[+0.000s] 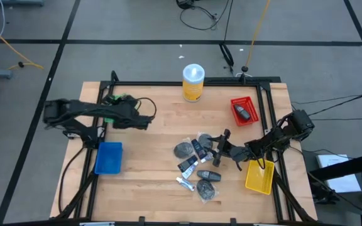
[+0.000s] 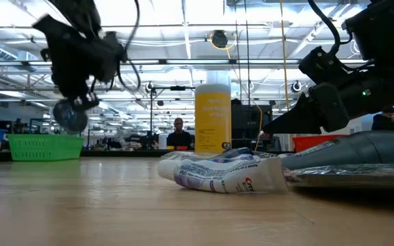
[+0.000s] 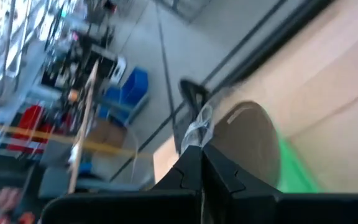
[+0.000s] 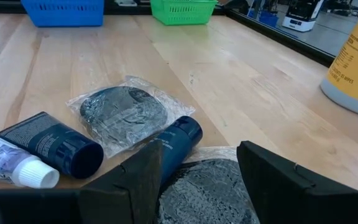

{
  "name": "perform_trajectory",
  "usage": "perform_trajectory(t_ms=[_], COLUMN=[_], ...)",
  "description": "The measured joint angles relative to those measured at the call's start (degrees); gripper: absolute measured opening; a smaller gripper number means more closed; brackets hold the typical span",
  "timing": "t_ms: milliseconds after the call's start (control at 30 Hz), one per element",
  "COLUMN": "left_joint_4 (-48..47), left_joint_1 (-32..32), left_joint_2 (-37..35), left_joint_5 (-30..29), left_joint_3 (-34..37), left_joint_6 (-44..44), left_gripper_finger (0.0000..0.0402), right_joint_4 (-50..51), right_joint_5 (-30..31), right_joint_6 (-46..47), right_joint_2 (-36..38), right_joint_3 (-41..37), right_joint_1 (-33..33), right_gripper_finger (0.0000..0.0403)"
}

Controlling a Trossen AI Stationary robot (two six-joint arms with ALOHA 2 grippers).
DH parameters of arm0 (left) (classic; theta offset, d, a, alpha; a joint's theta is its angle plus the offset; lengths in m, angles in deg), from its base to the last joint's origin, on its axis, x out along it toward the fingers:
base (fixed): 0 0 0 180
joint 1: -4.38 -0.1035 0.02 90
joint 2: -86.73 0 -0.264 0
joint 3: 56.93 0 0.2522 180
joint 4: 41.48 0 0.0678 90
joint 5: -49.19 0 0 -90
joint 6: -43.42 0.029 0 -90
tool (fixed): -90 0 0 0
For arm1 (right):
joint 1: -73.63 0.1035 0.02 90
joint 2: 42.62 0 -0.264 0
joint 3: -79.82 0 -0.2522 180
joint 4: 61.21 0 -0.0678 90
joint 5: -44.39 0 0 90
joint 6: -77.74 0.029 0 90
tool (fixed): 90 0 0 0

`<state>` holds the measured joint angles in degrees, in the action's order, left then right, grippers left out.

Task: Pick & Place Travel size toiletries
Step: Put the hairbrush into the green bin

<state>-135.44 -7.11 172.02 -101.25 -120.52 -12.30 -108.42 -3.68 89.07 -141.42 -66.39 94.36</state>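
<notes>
The travel size toiletries (image 1: 197, 164) lie in a loose heap at the table's middle: round dark grey packets (image 4: 124, 112), small black bottles (image 4: 55, 146) and white tubes (image 2: 228, 174). My left gripper (image 1: 147, 118) is up over the table's left part, beside the green bin (image 1: 114, 99), shut on one round grey packet (image 2: 70, 116). My right gripper (image 1: 221, 149) stands open at the heap's right side. Its fingers (image 4: 140, 177) stand on either side of another round grey packet (image 4: 207, 186); I cannot tell whether they touch it. My left gripper pinches the round packet between its two shut fingers at the edge of its clear wrapper (image 3: 199, 127). The grey disc (image 3: 248, 142) sits off to one side of the fingertips. The packet hangs below the gripper, lifted clear of the table.
A blue bin (image 1: 109, 157) stands at the near left, a red bin (image 1: 244, 110) with a dark item at the far right, and a yellow bin (image 1: 259, 177) at the near right. A tall yellow canister (image 1: 193, 81) stands at the far edge. A person shows in the room beyond.
</notes>
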Motion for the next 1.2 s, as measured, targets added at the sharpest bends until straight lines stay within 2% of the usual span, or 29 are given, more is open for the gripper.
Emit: perform_trajectory(t_ms=[233,433,533,700,867,1000,1200], left_joint_4=[0.2,0.6,2.5,6.6,7.0,6.7,10.6], left_joint_1=[-5.4,-5.7,-5.7,-5.5,-5.4,-5.9,-4.2], left_joint_2=[8.8,11.2,11.1,10.2,7.4,2.1,-9.0], left_joint_5=[7.1,8.6,10.3,15.1,15.5,15.5,15.0], left_joint_3=[0.0,0.0,0.0,0.0,0.0,0.0,0.0], left_joint_6=[-0.1,1.4,3.5,9.4,12.1,12.5,12.0], left_gripper_finger=[0.0012,0.0028,0.0052,0.0118,0.0188,0.0232,0.0251], right_joint_4=[0.0,0.0,0.0,0.0,0.0,0.0,0.0], right_joint_5=[0.0,0.0,0.0,0.0,0.0,0.0,0.0], right_joint_6=[0.0,0.0,0.1,0.2,0.2,0.2,0.2], right_joint_2=[0.0,0.0,0.0,0.0,0.0,0.0,0.0], right_joint_3=[0.0,0.0,0.0,0.0,0.0,0.0,0.0], right_joint_1=[0.0,0.0,0.0,0.0,0.0,0.0,0.0], right_gripper_finger=[0.02,0.02,0.02,0.02,0.02,0.02,0.02])
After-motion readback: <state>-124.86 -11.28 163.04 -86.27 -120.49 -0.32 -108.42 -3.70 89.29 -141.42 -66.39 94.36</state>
